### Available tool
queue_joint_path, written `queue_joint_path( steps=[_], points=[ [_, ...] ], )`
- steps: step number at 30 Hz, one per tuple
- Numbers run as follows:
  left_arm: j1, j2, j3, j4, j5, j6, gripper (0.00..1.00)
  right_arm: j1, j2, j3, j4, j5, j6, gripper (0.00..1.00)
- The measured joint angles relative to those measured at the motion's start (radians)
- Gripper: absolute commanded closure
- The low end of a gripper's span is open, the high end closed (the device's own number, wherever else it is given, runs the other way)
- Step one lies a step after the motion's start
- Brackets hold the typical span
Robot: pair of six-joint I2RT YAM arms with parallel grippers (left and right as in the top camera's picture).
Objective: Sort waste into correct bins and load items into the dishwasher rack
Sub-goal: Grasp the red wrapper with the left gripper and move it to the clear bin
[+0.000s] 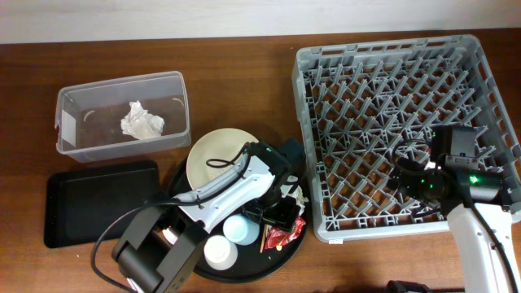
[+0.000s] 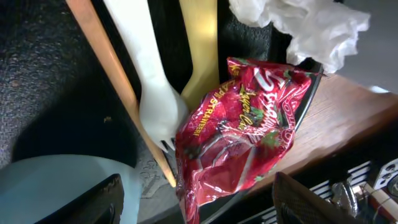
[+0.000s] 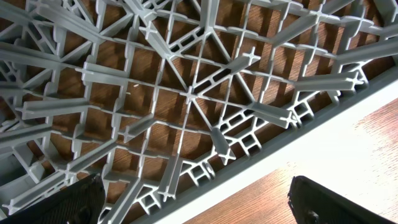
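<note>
My left gripper (image 2: 199,210) hovers open over the right side of the round black tray (image 1: 181,181). The lower end of a red snack wrapper (image 2: 239,127) lies between its spread fingers (image 2: 102,205), not pinched. Beside the wrapper lie a white plastic fork (image 2: 154,93), pale yellow cutlery (image 2: 200,50) and a wooden chopstick (image 2: 115,74); a crumpled tissue (image 2: 305,25) sits beyond. A light blue cup (image 1: 238,229), white cup (image 1: 220,251) and cream bowl (image 1: 216,155) share the tray. My right gripper (image 3: 202,208) hangs open over the grey dishwasher rack (image 1: 391,89), holding nothing.
A clear tub (image 1: 122,114) at the back left holds one crumpled tissue (image 1: 142,120). A flat black rectangular tray (image 1: 98,199) lies in front of it. In the right wrist view the rack's rim (image 3: 298,143) borders bare wooden table (image 3: 348,155).
</note>
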Motion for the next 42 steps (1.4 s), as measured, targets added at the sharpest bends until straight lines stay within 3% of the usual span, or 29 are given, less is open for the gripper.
queue_joint_path(
  steps=[2, 8, 10, 11, 13, 20, 22, 26, 29, 30, 35, 36, 37, 40, 42],
  points=[
    [-0.006, 0.0, 0.0, -0.016, 0.001, 0.012, 0.42, 0.0, 0.0, 0.0, 0.0, 0.0, 0.0, 0.02],
    [-0.076, 0.0, 0.0, -0.052, -0.033, 0.022, 0.43, 0.0, 0.0, 0.0, 0.0, 0.0, -0.003, 0.02],
    [-0.076, 0.0, -0.003, -0.052, -0.047, 0.022, 0.61, 0.0, 0.0, 0.0, 0.0, 0.0, -0.003, 0.02],
    [-0.076, 0.001, -0.01, -0.052, -0.051, 0.024, 0.83, 0.0, 0.0, 0.0, 0.0, 0.0, -0.003, 0.02],
    [-0.076, 0.001, -0.011, -0.051, -0.055, 0.026, 0.99, 0.0, 0.0, 0.0, 0.0, 0.0, -0.004, 0.02],
    [-0.073, 0.002, -0.003, -0.06, -0.097, 0.026, 1.0, 0.0, 0.0, 0.0, 0.0, 0.0, -0.003, 0.01],
    [-0.048, 0.01, 0.093, -0.11, -0.106, 0.031, 1.0, 0.0, 0.0, 0.0, -0.001, 0.0, -0.004, 0.02],
    [0.124, 0.015, 0.331, -0.243, -0.211, 0.056, 1.0, 0.0, 0.0, 0.0, 0.0, 0.0, -0.004, 0.02],
    [0.328, 0.02, 0.463, -0.264, -0.332, 0.06, 1.0, 0.0, 0.0, 0.001, 0.0, -0.001, -0.004, 0.02],
    [0.497, 0.02, 0.517, -0.211, -0.364, 0.06, 1.0, 0.0, 0.0, 0.001, 0.0, 0.0, -0.004, 0.02],
    [0.881, 0.02, 0.526, 0.024, -0.39, 0.06, 1.0, 0.0, -0.001, 0.002, 0.0, 0.0, -0.007, 0.01],
    [0.945, 0.02, 0.526, 0.052, -0.396, 0.06, 0.98, 0.0, -0.001, 0.002, 0.0, 0.0, -0.008, 0.02],
    [0.958, 0.02, 0.526, 0.057, -0.397, 0.06, 0.71, 0.0, -0.001, 0.002, 0.0, 0.0, -0.008, 0.02],
    [0.957, 0.064, 0.526, 0.057, -0.396, 0.063, 0.31, 0.0, -0.001, 0.002, -0.005, 0.0, -0.011, 0.02],
    [0.948, 0.074, 0.539, 0.045, -0.396, 0.067, 0.27, 0.0, -0.001, 0.002, -0.011, 0.0, -0.014, 0.02]
  ],
)
